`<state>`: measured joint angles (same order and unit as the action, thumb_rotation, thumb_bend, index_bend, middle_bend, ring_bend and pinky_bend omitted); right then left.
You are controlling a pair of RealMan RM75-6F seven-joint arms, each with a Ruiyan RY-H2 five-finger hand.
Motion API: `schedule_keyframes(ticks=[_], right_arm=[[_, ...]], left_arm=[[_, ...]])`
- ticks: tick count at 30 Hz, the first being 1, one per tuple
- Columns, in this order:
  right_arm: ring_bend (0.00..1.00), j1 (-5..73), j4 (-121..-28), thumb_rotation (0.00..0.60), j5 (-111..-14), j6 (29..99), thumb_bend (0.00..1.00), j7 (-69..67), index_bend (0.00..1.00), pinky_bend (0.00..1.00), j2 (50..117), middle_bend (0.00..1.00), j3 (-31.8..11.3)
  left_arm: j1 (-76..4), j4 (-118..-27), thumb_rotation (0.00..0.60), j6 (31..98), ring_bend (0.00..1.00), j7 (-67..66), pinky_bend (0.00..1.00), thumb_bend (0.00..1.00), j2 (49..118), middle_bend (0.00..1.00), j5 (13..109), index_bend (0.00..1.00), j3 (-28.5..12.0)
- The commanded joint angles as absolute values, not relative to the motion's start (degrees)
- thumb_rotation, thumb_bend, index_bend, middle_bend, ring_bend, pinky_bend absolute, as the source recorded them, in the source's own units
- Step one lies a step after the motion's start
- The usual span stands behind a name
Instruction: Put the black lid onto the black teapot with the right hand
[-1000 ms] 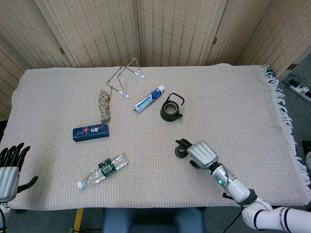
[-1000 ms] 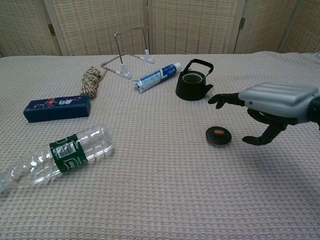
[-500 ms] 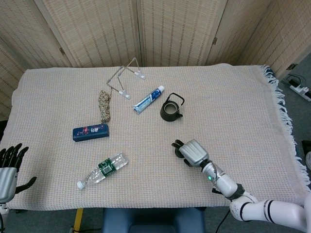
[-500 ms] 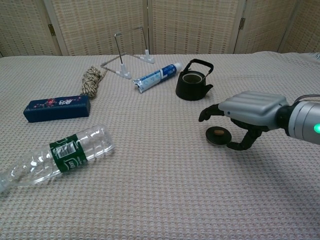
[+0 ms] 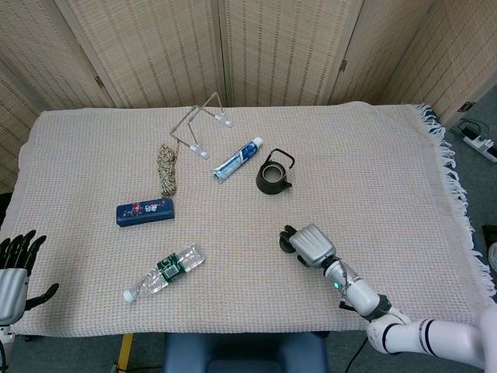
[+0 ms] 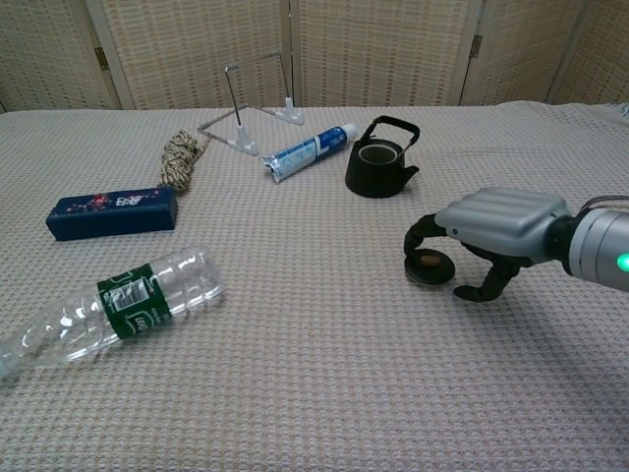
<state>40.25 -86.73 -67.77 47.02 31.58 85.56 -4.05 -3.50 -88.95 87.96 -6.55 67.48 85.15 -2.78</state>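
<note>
The black teapot [image 5: 273, 177] [image 6: 380, 167] stands upright and uncovered near the table's middle. The black lid [image 6: 429, 267], with a small brown knob, lies flat on the cloth in front of the teapot. In the head view the lid [image 5: 288, 244] is mostly hidden under my right hand [image 5: 311, 243] [image 6: 501, 226]. That hand cups over the lid: its fingers hook down at the lid's far left rim and the thumb sits just off its near right rim. My left hand [image 5: 15, 268] hangs off the table's lower left corner, fingers spread, holding nothing.
A clear water bottle [image 5: 165, 272] [image 6: 108, 307] lies at the front left, with a blue case [image 5: 145, 210] behind it. A rope coil [image 5: 166, 169], a wire stand [image 5: 200, 124] and a toothpaste tube [image 5: 238, 159] lie left of the teapot.
My right hand lowered over the lid, and its fingers curled down around the rim. The lid and my left hand have stayed where they were.
</note>
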Motion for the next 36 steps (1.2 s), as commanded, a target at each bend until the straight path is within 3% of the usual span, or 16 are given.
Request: schedule_keyframes(ticks=[1, 19, 36], right_arm=[[0.82, 40.5, -86.2, 0.6, -67.4, 47.3, 0.37, 31.6, 0.23, 0.8, 86.1, 0.24, -3.9], [0.82, 42.1, -84.5, 0.6, -66.4, 47.8, 0.37, 32.0, 0.24, 0.8, 87.9, 0.25, -3.2], [0.87, 41.8, -83.7, 0.6, -66.7, 50.8, 0.37, 31.9, 0.39, 0.8, 89.2, 0.37, -3.2]], left_arm=[[-3.4, -88.9, 0.6, 88.0, 0.0, -6.5, 0.0, 0.16, 67.5, 0.0, 85.1, 0.08, -2.8], [-3.4, -88.5, 0.6, 87.7, 0.01, -6.1, 0.0, 0.16, 67.4, 0.0, 84.8, 0.08, -2.9], [-3.3, -88.5, 0.6, 87.8, 0.01, -6.2, 0.0, 0.16, 67.4, 0.0, 84.8, 0.08, -2.9]])
